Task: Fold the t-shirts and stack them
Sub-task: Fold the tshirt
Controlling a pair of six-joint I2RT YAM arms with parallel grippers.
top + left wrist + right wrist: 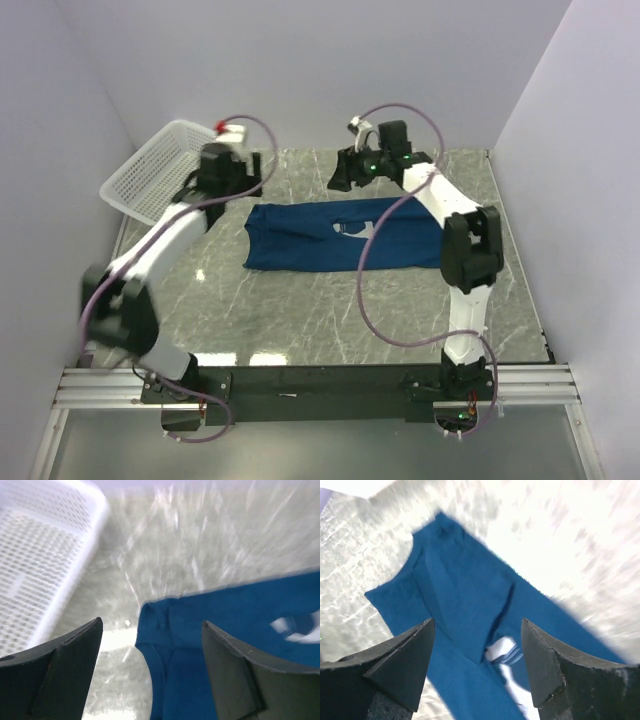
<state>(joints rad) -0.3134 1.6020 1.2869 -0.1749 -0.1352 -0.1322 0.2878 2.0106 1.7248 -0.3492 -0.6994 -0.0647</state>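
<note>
A dark blue t-shirt (330,235) lies partly folded across the middle of the marble table, a sliver of its pale print showing (352,228). My left gripper (228,172) hovers open above the shirt's far left corner (165,625); nothing is between its fingers. My right gripper (345,172) hovers open above the shirt's far edge, near the middle; its view shows the folded blue cloth (470,605) and the white print (507,652) below the jaws. Both wrist views are motion-blurred.
A white plastic mesh basket (150,172) sits tilted at the table's far left corner, close to my left gripper; it also shows in the left wrist view (45,545). Pale walls enclose the table on three sides. Purple cables loop over both arms.
</note>
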